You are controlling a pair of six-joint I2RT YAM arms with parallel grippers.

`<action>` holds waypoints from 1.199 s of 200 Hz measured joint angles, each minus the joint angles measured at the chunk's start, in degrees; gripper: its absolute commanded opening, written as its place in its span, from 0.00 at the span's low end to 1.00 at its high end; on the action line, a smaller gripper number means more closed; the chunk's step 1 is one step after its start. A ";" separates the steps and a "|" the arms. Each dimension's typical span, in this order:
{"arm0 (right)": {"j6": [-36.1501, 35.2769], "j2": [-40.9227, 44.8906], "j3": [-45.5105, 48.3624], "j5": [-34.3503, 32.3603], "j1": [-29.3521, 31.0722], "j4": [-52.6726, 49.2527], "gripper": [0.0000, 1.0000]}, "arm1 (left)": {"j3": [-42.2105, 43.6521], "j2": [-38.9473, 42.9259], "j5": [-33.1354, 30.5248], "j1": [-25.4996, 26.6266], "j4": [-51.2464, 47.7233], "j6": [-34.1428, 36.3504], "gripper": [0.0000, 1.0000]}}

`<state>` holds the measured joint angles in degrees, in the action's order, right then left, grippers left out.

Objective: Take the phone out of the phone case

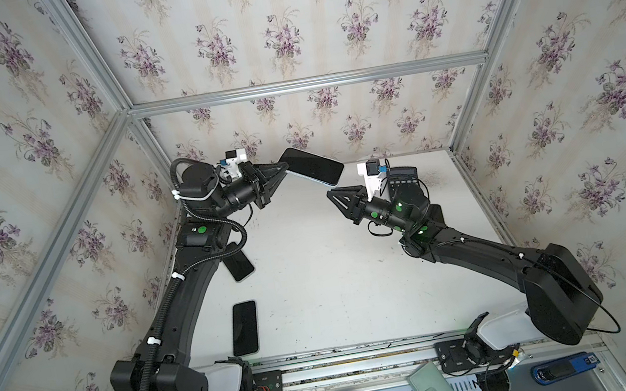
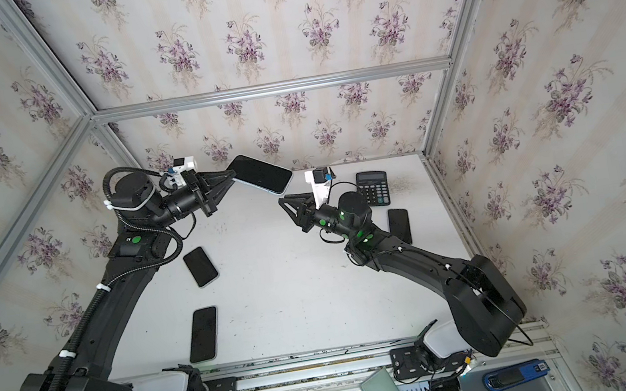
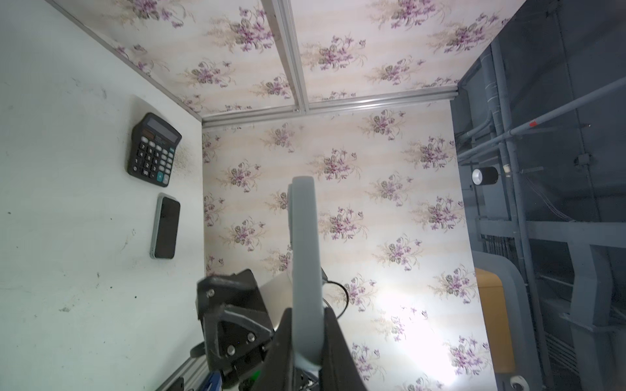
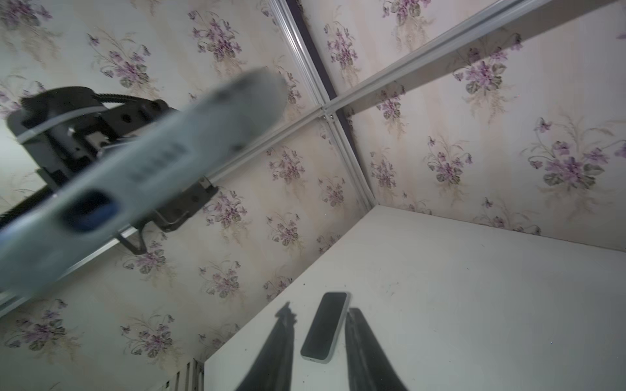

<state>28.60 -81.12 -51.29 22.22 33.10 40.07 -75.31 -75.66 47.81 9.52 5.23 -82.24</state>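
Note:
A phone with a dark screen sits in a pale blue-grey phone case and is held up above the back of the table. My left gripper is shut on one short end of the case; in the left wrist view its fingers press both faces. In the right wrist view the case back shows blurred, with a camera cutout. My right gripper hangs just below the phone's free end. It is open, touches nothing and has nothing between its fingers.
Three more cased phones lie on the white table: two on the left, one on the right. A black calculator sits at the back right. Floral walls close off three sides. A green wallet lies beyond the front rail.

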 measured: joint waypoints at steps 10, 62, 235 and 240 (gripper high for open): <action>-1.16 0.50 0.00 -0.02 0.02 -1.20 0.36 | -0.39 -0.35 0.52 0.04 -0.02 -0.28 0.00; -3.93 7.78 2.86 -1.55 -1.81 -5.84 0.67 | -2.14 -1.53 0.96 -0.15 -0.02 -0.28 0.00; 16.87 4.92 0.44 0.81 -1.99 5.73 0.80 | -1.57 -1.75 -0.76 -0.07 1.40 0.48 0.00; 17.27 4.92 0.48 1.31 -1.99 6.01 0.80 | -1.57 -1.77 -0.72 -0.04 1.33 0.52 0.00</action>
<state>45.87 -76.20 -50.81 23.53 31.11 46.09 -76.88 -77.43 47.09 9.47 6.57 -81.71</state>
